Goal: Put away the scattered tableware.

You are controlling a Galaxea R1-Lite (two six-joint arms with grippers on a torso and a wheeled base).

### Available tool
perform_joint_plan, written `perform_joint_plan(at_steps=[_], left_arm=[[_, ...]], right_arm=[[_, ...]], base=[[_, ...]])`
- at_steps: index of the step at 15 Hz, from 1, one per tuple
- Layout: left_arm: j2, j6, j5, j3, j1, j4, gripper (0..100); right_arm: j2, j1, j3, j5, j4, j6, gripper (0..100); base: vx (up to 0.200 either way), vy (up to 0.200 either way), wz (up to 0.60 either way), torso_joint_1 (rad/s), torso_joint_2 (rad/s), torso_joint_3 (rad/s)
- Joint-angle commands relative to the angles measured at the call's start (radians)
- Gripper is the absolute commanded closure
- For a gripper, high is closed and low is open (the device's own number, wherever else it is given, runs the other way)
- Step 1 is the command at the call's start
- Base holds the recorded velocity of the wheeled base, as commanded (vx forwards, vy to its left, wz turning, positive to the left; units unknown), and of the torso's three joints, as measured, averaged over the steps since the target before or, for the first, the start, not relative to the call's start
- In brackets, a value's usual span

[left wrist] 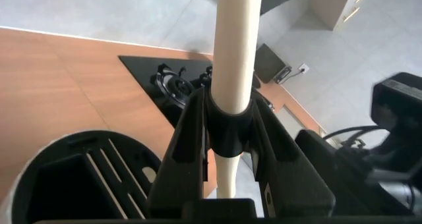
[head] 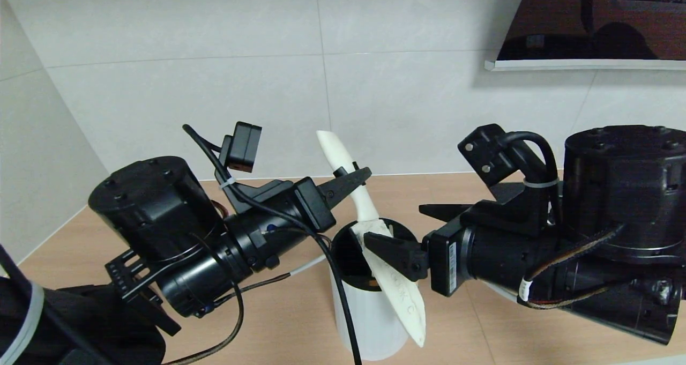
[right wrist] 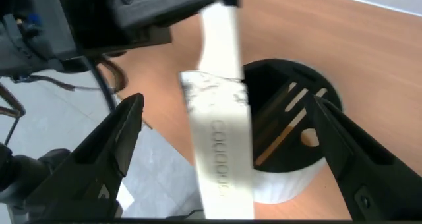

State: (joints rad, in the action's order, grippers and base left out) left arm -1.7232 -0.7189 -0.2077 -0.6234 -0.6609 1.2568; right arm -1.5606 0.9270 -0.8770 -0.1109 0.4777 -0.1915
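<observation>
Head view: left hand (head: 351, 180) clamps white knife (head: 368, 210), blade outside holder (head: 370, 327); right hand (head: 394, 223) wide around blade. Insertion step; next: realign tip over slot.

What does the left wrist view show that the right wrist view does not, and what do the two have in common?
Left wrist view adds: the black stove burner set in the wooden counter, and the left end effector shut around the handle of the white knife.
Right wrist view adds: the knife's wide blade, hanging between the open fingers of the right end effector.
Both share: the white knife, the white holder with its black insert, and the wooden counter.
</observation>
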Motion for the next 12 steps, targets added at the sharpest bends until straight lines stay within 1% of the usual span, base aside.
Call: perform_joint_plan(at_steps=[1,3,4,5,6,7,8,9,11,12], left_arm=[[0.017,-0.001,0.005,-0.016,0.012,-0.013,100],[0.04,0.001,0.03,-0.047,0.023,-0.071,100],[0.056,0.007,0.05,-0.065,0.032,-0.123,100],[0.076,0.023,0.093,-0.098,0.046,-0.194,100],[0.085,0.026,0.116,-0.116,0.049,-0.223,100],[0.102,0.027,0.168,-0.151,0.049,-0.284,100],[0.113,0.027,0.182,-0.162,0.049,-0.306,100],[0.122,0.027,0.182,-0.168,0.05,-0.313,100],[0.149,0.027,0.182,-0.188,0.056,-0.367,100],[0.186,0.027,0.183,-0.216,0.058,-0.445,100]], right_arm=[[0.019,-0.016,0.0,0.0,-0.001,0.001,0],[0.034,-0.047,-0.002,0.0,-0.002,0.003,0],[0.04,-0.06,-0.005,0.0,-0.002,0.004,0],[0.048,-0.074,-0.007,0.0,-0.004,0.004,0],[0.051,-0.076,-0.005,0.0,-0.004,0.004,0],[0.053,-0.077,-0.005,0.0,-0.004,0.006,0],[0.051,-0.08,-0.005,0.0,-0.004,0.006,0],[0.051,-0.086,-0.005,0.0,-0.004,0.007,0],[0.048,-0.094,-0.005,0.0,-0.004,0.007,0],[0.048,-0.096,-0.005,0.0,-0.004,0.007,0]], base=[[0.0,0.0,0.0,0.0,0.0,0.0],[0.0,0.0,0.0,0.0,0.0,0.0],[0.0,0.0,0.0,0.0,0.0,0.0],[0.0,0.0,0.0,0.0,0.0,0.0],[0.0,0.0,0.0,0.0,0.0,0.0],[0.0,0.0,0.0,0.0,0.0,0.0],[0.0,0.0,0.0,0.0,0.0,0.0],[0.0,0.0,0.0,0.0,0.0,0.0],[0.0,0.0,0.0,0.0,0.0,0.0],[0.0,0.0,0.0,0.0,0.0,0.0]])
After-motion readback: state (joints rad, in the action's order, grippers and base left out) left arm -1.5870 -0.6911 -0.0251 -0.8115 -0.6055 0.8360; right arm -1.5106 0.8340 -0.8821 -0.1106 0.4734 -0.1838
